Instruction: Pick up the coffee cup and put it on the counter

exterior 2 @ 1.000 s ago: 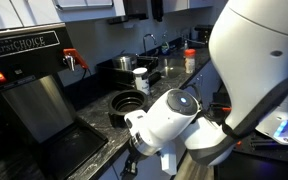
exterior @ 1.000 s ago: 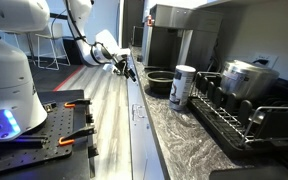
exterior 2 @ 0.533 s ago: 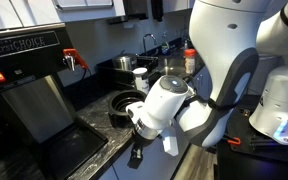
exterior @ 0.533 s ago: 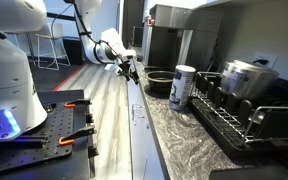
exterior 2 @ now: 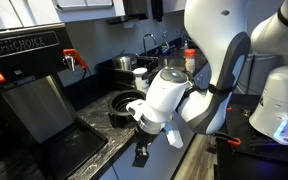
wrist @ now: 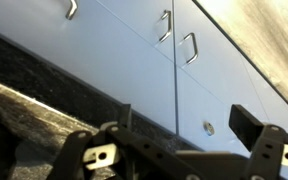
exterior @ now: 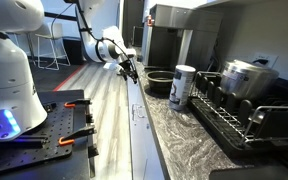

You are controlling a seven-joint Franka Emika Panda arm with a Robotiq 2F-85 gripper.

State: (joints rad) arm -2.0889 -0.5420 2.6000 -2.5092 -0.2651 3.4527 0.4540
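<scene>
Both exterior views: boxy steel-and-black coffee brewer point(exterior: 170, 35) point(exterior 2: 29, 95); tall white cylindrical tumbler with a white top point(exterior: 182, 86) point(exterior 2: 141, 78), upright. In an exterior view: large steel pot point(exterior: 246, 78) sitting in a black wire dish rack point(exterior: 224, 120), the tumbler just beside the rack; black perforated table point(exterior: 34, 160) bearing orange-handled tools point(exterior: 76, 139). Wrist view: pale blue cabinet doors point(wrist: 124, 60) with curved metal handles point(wrist: 189, 47).

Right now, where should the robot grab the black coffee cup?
Probably the rim, coming from above: the coffee cup sits upright, squat and wide-mouthed, so one finger can go inside, one outside. The white tumbler beside it crowds a sideways grab.
</scene>
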